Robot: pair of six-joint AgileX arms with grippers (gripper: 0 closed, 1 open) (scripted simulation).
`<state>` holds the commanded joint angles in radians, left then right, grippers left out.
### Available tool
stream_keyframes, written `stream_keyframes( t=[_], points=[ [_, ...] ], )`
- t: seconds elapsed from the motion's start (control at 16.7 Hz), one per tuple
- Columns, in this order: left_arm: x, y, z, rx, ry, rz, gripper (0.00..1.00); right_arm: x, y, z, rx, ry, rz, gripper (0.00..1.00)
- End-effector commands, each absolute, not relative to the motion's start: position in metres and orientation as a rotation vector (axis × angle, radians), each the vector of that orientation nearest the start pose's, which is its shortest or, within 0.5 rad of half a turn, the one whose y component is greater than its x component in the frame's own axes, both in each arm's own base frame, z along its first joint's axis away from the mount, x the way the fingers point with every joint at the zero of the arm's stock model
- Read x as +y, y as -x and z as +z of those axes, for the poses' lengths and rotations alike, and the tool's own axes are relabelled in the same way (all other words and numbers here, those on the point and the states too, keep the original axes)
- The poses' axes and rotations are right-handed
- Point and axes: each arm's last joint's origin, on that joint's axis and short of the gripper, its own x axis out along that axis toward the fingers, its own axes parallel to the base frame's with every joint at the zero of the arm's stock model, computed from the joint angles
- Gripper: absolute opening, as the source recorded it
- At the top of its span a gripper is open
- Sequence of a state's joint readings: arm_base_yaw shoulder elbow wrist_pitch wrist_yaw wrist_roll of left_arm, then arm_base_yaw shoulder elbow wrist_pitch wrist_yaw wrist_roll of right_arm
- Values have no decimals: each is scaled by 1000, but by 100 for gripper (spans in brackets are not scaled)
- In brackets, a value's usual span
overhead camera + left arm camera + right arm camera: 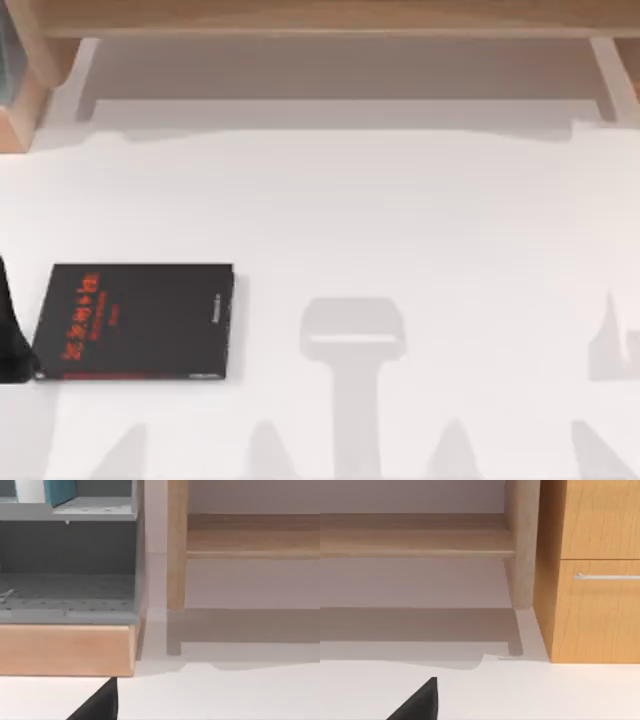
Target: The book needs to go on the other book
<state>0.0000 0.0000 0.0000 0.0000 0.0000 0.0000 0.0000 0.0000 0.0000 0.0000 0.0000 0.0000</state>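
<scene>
Books apart, black book [135, 320] lying flat at the surface's [420, 220] left.
Teal book [59, 491] is sitting on a grey shelf [70, 512]; gripper states cannot be told.

- Bright, even light on the flat white table [400, 220]; no glare.
- Soft grey arm shadows along its near edge.
- Wooden shelf [330, 15] casts a broad shadow band at back.
- All views slightly soft.

A: Which items are cut off by a frame edge?
B: The flat teal-blue book with white pages [50, 491], standing on a grey perforated shelf [95, 510], loses its upper part.
A: What is illegible?
B: The thin black book's [140, 320] red lettering is too blurred to read.
</scene>
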Motion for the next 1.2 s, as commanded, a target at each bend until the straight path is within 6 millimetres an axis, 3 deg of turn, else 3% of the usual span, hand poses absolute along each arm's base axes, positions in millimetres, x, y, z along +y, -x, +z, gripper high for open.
stream_keyframes(
  t=[0.18, 0.3, 0.6, 0.72, 0.96, 1.2],
  points=[
    [-1, -106, 162, -3, 0, 0, 100, -1, -106, 160, 0, 0, 0, 100],
    [0, -107, 175, -16, 1, -1, 100, -1, -106, 160, 0, 0, 0, 100],
    [6, -127, 243, -60, -1, -19, 100, -1, -106, 160, 0, 0, 0, 100],
    [12, -150, 273, -57, -2, -29, 100, -1, -106, 160, 0, 0, 0, 100],
    [35, -224, 313, -30, 3, -39, 100, -1, -106, 160, 0, 0, 0, 100],
    [75, -306, 325, -30, 7, -33, 100, -1, -106, 160, 0, 0, 0, 100]
  ],
)
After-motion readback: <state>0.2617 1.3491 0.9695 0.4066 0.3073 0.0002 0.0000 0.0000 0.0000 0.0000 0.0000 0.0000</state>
